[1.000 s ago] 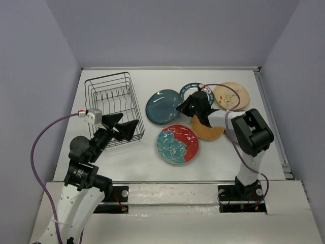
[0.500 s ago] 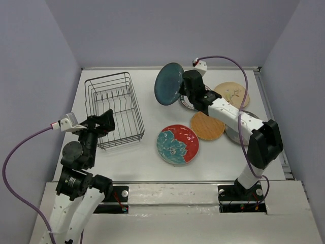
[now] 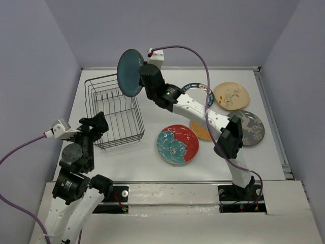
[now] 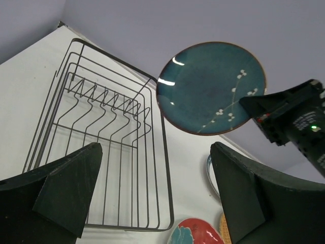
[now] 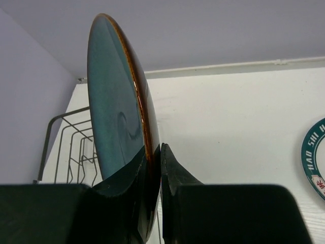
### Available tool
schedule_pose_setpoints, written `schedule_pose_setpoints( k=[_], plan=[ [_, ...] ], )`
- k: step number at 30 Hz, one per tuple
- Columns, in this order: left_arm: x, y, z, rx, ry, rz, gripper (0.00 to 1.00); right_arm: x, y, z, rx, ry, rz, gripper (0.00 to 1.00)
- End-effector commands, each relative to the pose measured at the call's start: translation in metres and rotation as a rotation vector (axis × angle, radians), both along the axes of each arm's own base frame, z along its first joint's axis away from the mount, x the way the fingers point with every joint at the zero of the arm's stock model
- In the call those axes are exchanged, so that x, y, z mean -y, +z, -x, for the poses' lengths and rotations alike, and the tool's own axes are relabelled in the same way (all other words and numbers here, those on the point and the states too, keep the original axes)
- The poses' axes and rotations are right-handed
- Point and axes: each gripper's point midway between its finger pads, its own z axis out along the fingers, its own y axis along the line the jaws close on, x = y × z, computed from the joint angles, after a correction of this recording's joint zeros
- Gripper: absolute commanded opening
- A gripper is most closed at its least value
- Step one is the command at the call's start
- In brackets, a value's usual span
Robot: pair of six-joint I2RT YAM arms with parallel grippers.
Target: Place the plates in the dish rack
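Here right pincer [image 5: 160,152] pinches the teal plate [image 4: 210,86] near the dish rack [image 3: 114,109]; left pincer [image 4: 156,152] gapes empty.

Top view looks down from behind; both wrist views share the teal plate [image 4: 210,87] and dish rack [image 4: 163,152].

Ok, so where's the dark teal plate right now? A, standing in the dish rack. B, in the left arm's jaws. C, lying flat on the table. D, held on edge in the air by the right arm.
D: the jaws of the right arm pinch the rim of the dark teal plate, holding it upright, clear of the dish rack, whose slots stand empty.
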Motion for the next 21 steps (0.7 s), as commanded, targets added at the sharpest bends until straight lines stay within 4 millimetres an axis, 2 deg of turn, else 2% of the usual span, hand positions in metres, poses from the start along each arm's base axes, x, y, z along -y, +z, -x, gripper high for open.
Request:
schedule_pose_setpoints(
  k=[1,2,3,4,8,12,19,21],
  plan=[
    [-0.012,0.024,0.011,0.062,0.052,0.067,0.99,0.012,0.083,-0.010,0.179,-0.152,-0.179,0.07],
    [-0.012,0.024,0.011,0.064,0.051,0.066,0.99,0.002,0.070,-0.013,0.175,-0.154,-0.140,0.07],
    [-0.012,0.025,0.012,0.066,0.048,0.068,0.99,0.001,0.082,-0.011,0.197,-0.173,-0.161,0.07],
    [-0.011,0.025,0.012,0.066,0.043,0.068,0.99,-0.003,0.073,-0.017,0.205,-0.188,-0.126,0.07],
    [-0.009,0.026,0.012,0.067,0.034,0.064,0.99,-0.012,0.080,-0.012,0.256,-0.235,-0.099,0.07],
    [-0.004,0.025,0.011,0.066,0.012,0.058,0.99,-0.011,0.076,-0.017,0.285,-0.277,-0.076,0.07],
    [0.000,0.026,0.012,0.074,-0.014,0.056,0.99,-0.026,0.045,-0.025,0.268,-0.243,-0.022,0.07],
    [0.000,0.026,0.012,0.076,-0.014,0.057,0.99,-0.037,0.027,-0.025,0.253,-0.224,0.008,0.07]
  ],
)
